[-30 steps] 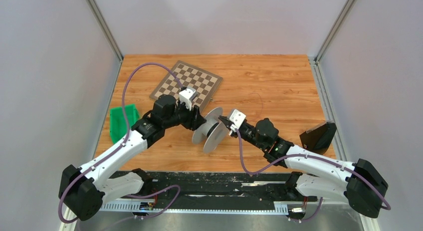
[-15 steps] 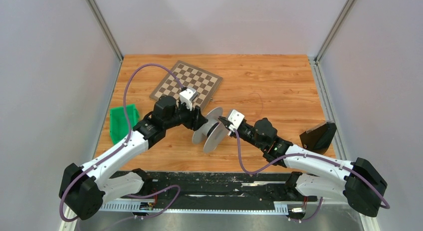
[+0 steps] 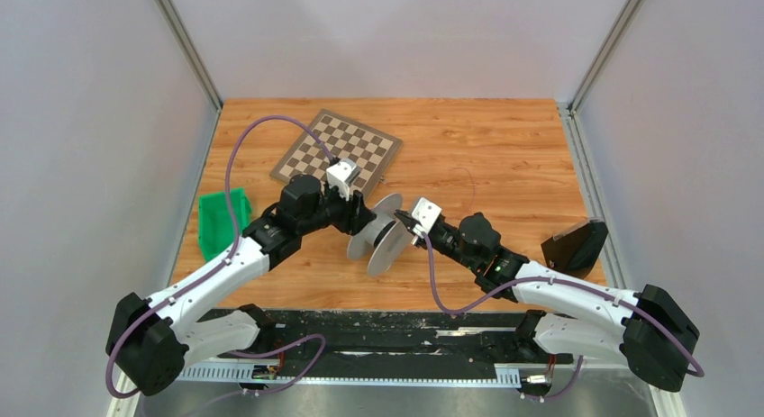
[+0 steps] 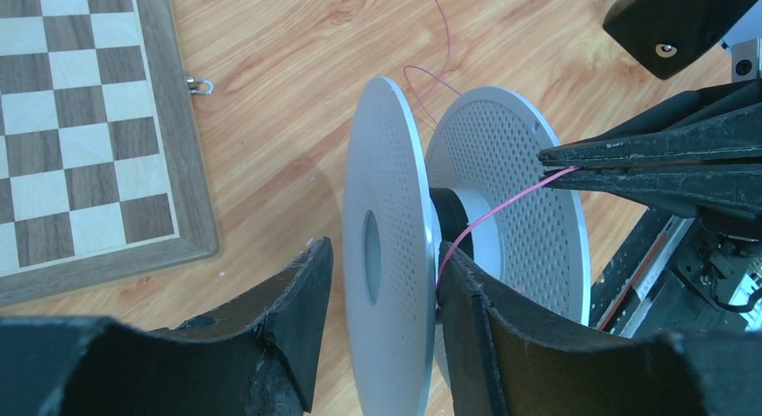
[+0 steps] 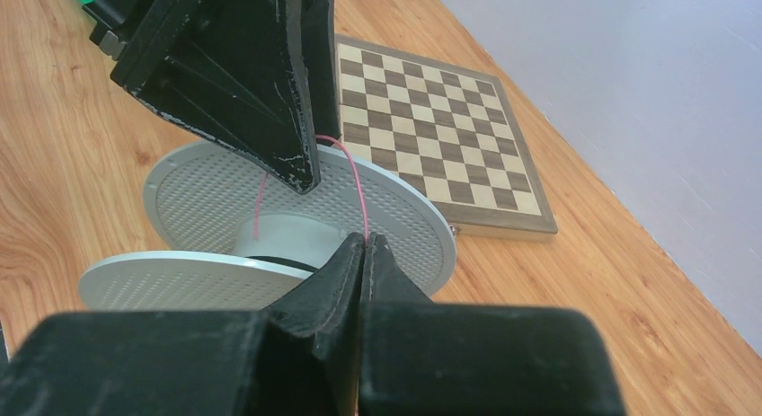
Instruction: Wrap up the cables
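- A wooden table (image 3: 504, 147) fills the scene, with two robot arms reaching in from its near edge.
- A chessboard (image 3: 360, 147) lies flat at the far left of the table.
- A grey spool (image 3: 383, 237) with two round perforated flanges sits at the middle of the table, between the two arms. Its flanges stand on edge.
- A green bin (image 3: 216, 221) sits at the left edge of the table.
- A black wedge-shaped object (image 3: 575, 246) sits at the right edge.
- The left gripper (image 4: 382, 252) comes at the spool from the left. Its jaws are spread, one finger on each side of the left flange, with a thin gap showing on both sides.
- The right gripper (image 5: 367, 241) comes from the right. Its jaws are pressed together, pinching the cable at their tips just above the spool's hub.
- The cable (image 4: 503, 209) is a thin pink strand. It runs from the hub between the flanges up to the right gripper's tips, and a loose length trails on the table beyond the spool.
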Controlling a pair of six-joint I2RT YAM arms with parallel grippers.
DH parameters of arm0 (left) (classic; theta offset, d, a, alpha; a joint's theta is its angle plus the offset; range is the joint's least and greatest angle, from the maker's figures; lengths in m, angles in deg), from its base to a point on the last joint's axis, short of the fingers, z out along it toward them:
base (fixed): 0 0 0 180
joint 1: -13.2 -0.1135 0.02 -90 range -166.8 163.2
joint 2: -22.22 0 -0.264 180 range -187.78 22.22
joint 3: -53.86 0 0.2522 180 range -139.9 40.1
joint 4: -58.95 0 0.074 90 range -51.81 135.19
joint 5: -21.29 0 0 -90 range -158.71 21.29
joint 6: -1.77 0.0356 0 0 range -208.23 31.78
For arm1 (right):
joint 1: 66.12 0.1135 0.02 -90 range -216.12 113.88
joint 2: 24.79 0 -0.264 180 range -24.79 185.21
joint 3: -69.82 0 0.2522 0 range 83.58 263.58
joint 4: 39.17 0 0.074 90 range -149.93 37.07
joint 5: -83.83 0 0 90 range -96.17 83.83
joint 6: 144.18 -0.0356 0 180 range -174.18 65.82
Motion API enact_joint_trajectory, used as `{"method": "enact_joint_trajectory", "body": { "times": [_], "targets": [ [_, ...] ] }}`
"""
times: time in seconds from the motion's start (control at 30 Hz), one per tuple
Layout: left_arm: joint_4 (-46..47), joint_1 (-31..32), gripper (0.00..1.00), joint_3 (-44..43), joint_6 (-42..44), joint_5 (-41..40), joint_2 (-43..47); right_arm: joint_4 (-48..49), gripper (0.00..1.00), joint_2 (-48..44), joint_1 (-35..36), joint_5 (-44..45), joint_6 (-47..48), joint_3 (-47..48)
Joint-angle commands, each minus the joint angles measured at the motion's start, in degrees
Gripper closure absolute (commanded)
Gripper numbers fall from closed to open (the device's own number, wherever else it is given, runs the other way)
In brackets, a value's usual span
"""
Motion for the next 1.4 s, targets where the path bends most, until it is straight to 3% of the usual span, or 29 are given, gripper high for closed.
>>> {"method": "enact_joint_trajectory", "body": {
  "times": [0.0,0.23,0.53,0.7,0.87,1.37],
  "targets": [
    [2.2,0.6,0.47,0.2,0.6,-0.8,-0.5,-1.3,1.0,0.3,0.3,0.4,0.0,2.0],
    [1.6,0.8,0.51,0.6,0.8,-0.4,-0.3,-2.6,0.99,1.1,0.3,1.0,-0.1,2.8],
    [1.3,0.8,0.82,0.7,1.4,0.7,-0.1,-2.4,0.97,1.7,0.3,1.2,-1.4,2.7],
    [0.1,0.8,1.0,-0.5,1.2,2.4,-1.3,-2.6,0.86,2.0,0.2,0.8,-2.9,2.9],
    [-1.6,0.9,1.0,-0.8,0.7,3.1,-1.7,-3.7,0.79,0.8,0.2,1.1,-4.8,2.7],
    [-2.4,3.0,0.81,-0.2,0.0,0.5,-2.4,-6.6,0.62,-10.8,0.3,1.9,-13.9,-0.7]
  ]
}}
